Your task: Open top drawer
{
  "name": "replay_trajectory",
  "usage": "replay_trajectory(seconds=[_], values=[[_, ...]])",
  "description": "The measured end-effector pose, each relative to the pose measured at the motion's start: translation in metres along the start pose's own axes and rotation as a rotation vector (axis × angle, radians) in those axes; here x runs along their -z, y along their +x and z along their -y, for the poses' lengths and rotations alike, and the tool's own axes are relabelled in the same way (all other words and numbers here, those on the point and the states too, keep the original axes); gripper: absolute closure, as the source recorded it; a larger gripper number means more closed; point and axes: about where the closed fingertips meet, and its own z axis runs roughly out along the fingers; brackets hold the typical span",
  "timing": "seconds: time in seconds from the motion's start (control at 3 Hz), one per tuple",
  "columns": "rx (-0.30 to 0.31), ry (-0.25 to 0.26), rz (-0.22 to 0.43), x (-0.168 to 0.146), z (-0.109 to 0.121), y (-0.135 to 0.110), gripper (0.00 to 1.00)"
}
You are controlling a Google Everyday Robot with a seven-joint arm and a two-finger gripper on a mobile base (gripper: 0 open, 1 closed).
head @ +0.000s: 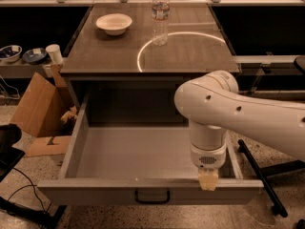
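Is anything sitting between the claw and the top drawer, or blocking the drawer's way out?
Nothing visible does. The claw hangs at the front lip of the wide grey metal top drawer, right of its small dark handle. The drawer stands pulled far out.

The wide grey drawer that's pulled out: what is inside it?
The wide grey metal drawer shows only a bare floor; the white robot arm hides its right part, with the tool at the front rim.
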Motion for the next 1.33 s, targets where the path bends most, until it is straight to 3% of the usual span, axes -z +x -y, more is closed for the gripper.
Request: replay_trajectory(seconds=[0.33,0.67,1.0,1.33], values=[[0.0,0.0,0.0,0.0,0.0,0.0,0.14],[0.011,0.024,0.01,0.01,0.001,0.004,0.0],[0.014,0.108,0.017,0.059,-0.003,0.023,0.0],[0.034,0.22,0.032,0.128,-0.017,0.046,0.0]])
